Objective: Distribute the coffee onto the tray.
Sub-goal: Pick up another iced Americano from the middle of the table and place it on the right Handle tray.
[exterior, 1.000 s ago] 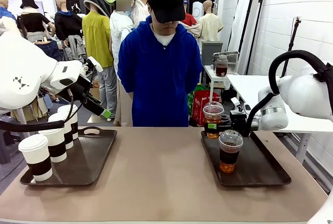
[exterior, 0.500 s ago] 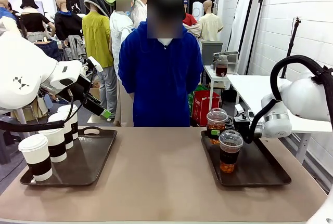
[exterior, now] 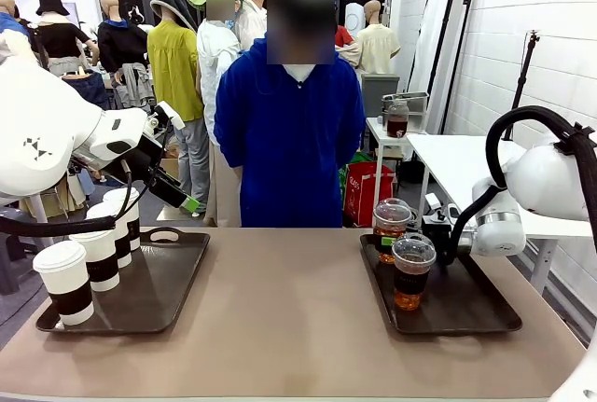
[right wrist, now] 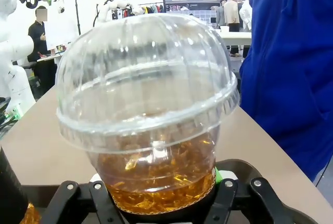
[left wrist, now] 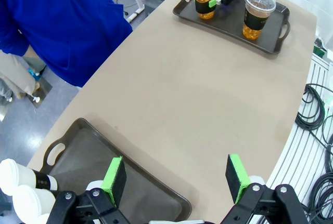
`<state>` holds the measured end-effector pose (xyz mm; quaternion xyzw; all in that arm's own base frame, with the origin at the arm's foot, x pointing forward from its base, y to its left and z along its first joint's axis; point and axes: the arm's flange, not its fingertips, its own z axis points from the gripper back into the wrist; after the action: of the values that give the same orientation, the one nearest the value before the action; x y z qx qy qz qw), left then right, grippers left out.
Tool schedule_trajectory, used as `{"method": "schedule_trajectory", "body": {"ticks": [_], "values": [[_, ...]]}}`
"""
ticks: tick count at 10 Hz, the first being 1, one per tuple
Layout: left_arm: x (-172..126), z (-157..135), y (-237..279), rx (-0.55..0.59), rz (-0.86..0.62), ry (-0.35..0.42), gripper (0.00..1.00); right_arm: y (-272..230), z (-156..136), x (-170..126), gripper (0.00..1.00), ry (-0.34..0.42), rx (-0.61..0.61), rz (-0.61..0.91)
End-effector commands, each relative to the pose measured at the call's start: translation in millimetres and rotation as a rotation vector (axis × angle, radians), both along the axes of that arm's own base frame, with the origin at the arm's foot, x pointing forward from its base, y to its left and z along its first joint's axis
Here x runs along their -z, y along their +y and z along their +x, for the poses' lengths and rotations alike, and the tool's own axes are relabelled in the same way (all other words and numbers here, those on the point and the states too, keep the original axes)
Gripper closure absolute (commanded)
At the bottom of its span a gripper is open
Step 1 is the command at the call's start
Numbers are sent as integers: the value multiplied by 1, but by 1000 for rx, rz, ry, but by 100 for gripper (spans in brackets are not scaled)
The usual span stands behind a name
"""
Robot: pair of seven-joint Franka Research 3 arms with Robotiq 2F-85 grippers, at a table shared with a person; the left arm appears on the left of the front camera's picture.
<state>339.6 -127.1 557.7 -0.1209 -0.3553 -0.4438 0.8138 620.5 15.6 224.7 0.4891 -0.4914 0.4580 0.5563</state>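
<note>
At the right of the front view, the right gripper [exterior: 410,231] is clamped on a clear dome-lidded cup of amber drink [exterior: 392,228], and over the last second it has carried that cup rightward and down, from above the far left corner of the right tray [exterior: 466,313] to a spot low over its far end. The cup now sits just behind a second dome-lidded cup [exterior: 412,271] that stands on the tray toward the middle of the picture; whether the held cup's base has touched the tray cannot be told. This suggests the placing step is nearly done, with release probably next. The right arm reaches in from the right edge, its forearm roughly level and fingers pointing toward picture left. In the right wrist view the held cup's dome fills the centre, gripper fingers closed round its base. At the left of the front view, the left gripper [exterior: 177,199] has stayed put, raised above the left tray [exterior: 149,304], which holds four white lidded paper cups [exterior: 98,253]; the left wrist view shows its green pads [left wrist: 114,174] spread apart, holding nothing.
</note>
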Motion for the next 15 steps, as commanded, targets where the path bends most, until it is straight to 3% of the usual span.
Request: {"method": "schedule_trajectory", "body": {"ticks": [1,5,7,15], "values": [[0,0,1,-1,-3,2,0,-4,4,-1,39,-15,19,54],[0,0,1,-1,-3,2,0,-4,7,5,39,12,29,52],[0,0,1,-1,-3,2,0,-4,7,5,0,38,32,53],[0,0,1,-1,-3,2,0,-39,-15,-2,0,103,119,31]]}}
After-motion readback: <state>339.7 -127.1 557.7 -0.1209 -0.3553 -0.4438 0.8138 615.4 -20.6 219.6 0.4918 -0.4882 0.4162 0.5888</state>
